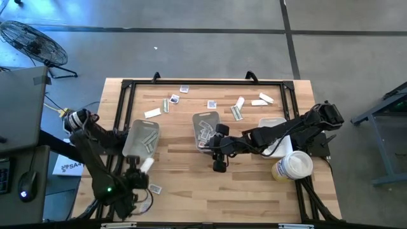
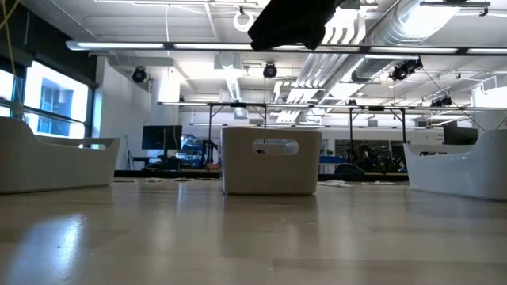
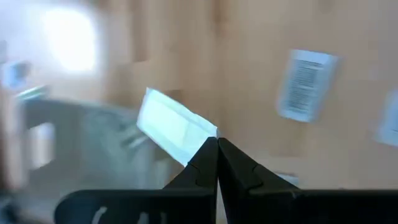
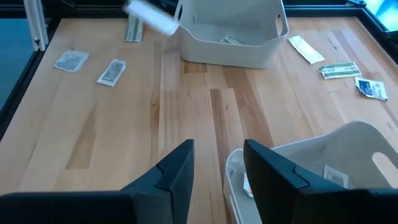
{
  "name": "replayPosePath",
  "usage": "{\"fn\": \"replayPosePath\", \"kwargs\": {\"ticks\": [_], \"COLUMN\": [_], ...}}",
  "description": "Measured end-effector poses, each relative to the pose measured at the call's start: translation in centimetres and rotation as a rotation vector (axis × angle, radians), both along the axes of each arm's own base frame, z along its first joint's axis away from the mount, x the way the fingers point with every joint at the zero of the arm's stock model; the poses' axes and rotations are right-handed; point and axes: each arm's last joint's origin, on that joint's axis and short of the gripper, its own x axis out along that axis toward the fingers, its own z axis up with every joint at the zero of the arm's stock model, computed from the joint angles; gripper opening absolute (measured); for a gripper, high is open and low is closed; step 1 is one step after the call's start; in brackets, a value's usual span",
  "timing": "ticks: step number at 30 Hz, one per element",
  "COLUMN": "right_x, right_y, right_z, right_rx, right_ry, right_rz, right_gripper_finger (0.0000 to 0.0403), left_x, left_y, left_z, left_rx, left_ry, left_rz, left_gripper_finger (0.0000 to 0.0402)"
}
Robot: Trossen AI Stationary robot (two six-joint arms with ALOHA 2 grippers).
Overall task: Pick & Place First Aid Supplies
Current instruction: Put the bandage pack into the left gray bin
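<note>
A white oblong wrapper [image 3: 173,124] was pinched by one corner between the closed fingers of the left pincer [image 3: 217,144], which held it in the air just beside the left grey tray [image 1: 141,138], near the front left part of the tabletop [image 1: 254,191]. In the high view this wrapper [image 1: 146,165] showed as a small white piece at the near end of that tray. A square sachet with dark print [image 3: 305,85] lay flat on the wood close by, and in the high view one sachet [image 1: 154,188] lay near the front edge. More packets were spread along the far side of the tabletop: a white wrapper [image 1: 152,113], a green-white strip [image 1: 236,112], another white wrapper [image 1: 266,98] and a small sachet [image 1: 184,89]. Some packets already lay inside the middle tray [image 1: 205,121]. The right pincer [image 4: 217,163] hung over the middle of the tabletop with its fingers apart and nothing between them, just beside the rim of the middle tray [image 4: 348,140]. A round white tub [image 1: 292,165] stood near the right arm.
</note>
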Motion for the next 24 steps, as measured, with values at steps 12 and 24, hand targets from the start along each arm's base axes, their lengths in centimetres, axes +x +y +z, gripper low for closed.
{"fn": "replayPosePath", "kwargs": {"ticks": [12, 24], "right_x": [-0.4, -2.4], "right_y": [1.6, 6.2], "right_z": [0.0, -0.4], "right_rx": [-0.028, 0.007], "right_ry": [0.006, 0.052], "right_rz": [0.069, 0.207], "right_gripper_finger": [0.0133, 0.0133], "left_x": [3.8, 5.2], "left_y": [8.7, 17.3], "left_z": [2.2, -2.8], "left_rx": [0.114, -0.150], "left_ry": [0.025, 0.105], "left_rz": [0.330, 0.441], "left_gripper_finger": [0.0000, 0.0000]}}
